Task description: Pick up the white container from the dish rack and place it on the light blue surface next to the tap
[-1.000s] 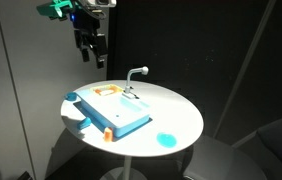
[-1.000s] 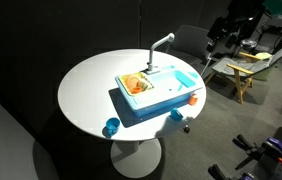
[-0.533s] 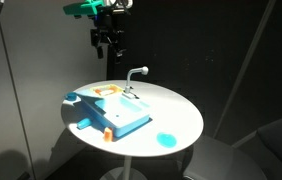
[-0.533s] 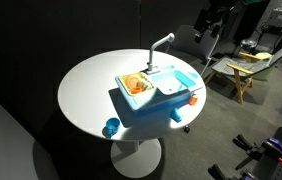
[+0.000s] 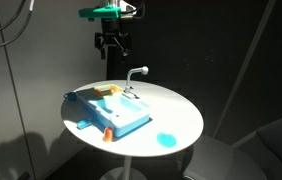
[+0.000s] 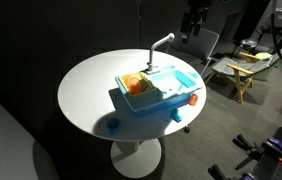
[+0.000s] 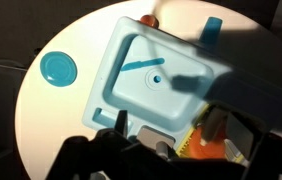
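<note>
The light blue surface [image 5: 113, 115] [image 6: 161, 97] [image 7: 156, 75] lies on the round white table. Its yellow dish rack [image 5: 106, 91] [image 6: 134, 84] [image 7: 203, 143] sits at one end. The tap [image 5: 136, 74] [image 6: 159, 47] stands upright at the unit's far edge. A small pale spot in the rack in the wrist view may be the white container; I cannot make it out clearly. My gripper [image 5: 113, 45] [image 6: 193, 22] [image 7: 171, 135] hangs open and empty, high above the table near the tap and the rack. It throws a shadow over the unit.
A round bright blue disc [image 5: 166, 139] [image 6: 112, 126] [image 7: 57, 68] lies on the table [image 5: 176, 110] apart from the unit. A small orange block [image 5: 109, 134] stands at the unit's edge. Chairs and a wooden stool [image 6: 243, 68] stand beyond the table.
The arm has swung sideways over the last second, from beyond the table's edge to a spot above the tap end of the unit. The gripper stays open. Its shadow now covers part of the unit.
</note>
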